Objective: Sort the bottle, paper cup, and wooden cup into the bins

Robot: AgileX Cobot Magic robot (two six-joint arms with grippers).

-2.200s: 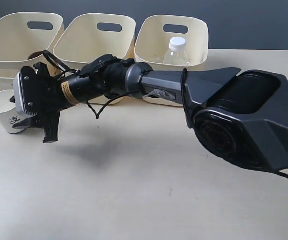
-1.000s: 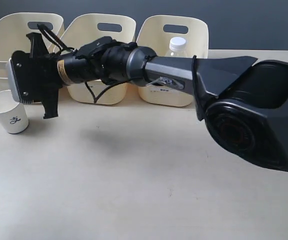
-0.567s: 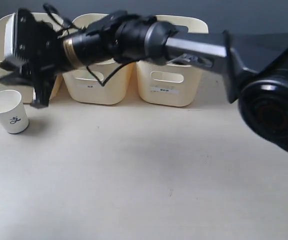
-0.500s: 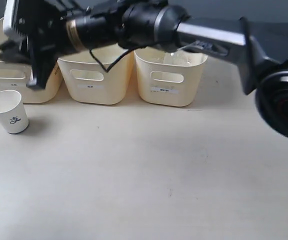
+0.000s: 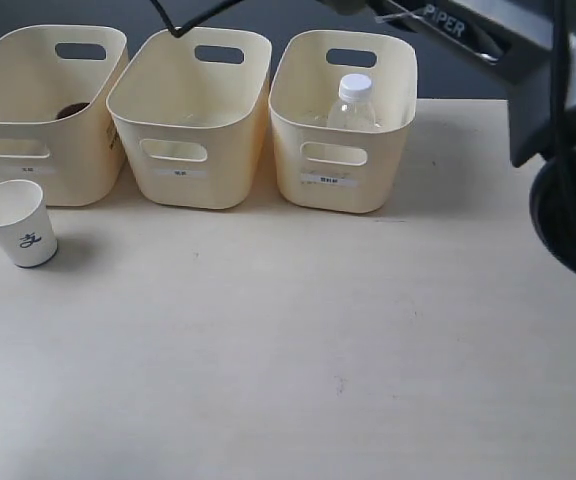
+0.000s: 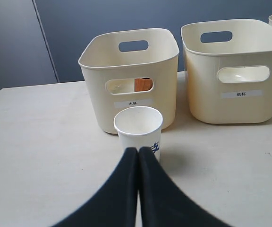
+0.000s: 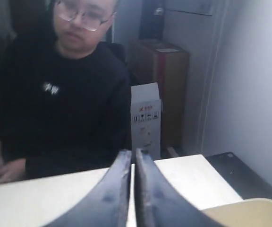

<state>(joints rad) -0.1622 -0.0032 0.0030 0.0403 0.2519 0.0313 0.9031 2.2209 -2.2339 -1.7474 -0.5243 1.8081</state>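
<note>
Evidently light and crushable, the paper cup (image 6: 139,133) beside the leftmost bin (image 6: 131,75) wants a gentle mid-wall grip, both tools (image 6: 138,152) pressed together

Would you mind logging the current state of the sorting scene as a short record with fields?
bottle: upright inside the right bin
wooden cup: in the left bin, mostly hidden by its wall
paper cup: upright on the table, in front of the left bin
middle bin: nothing visible inside
left gripper: shut, holding nothing, well short of the paper cup
right gripper: shut, holding nothing, raised
</note>
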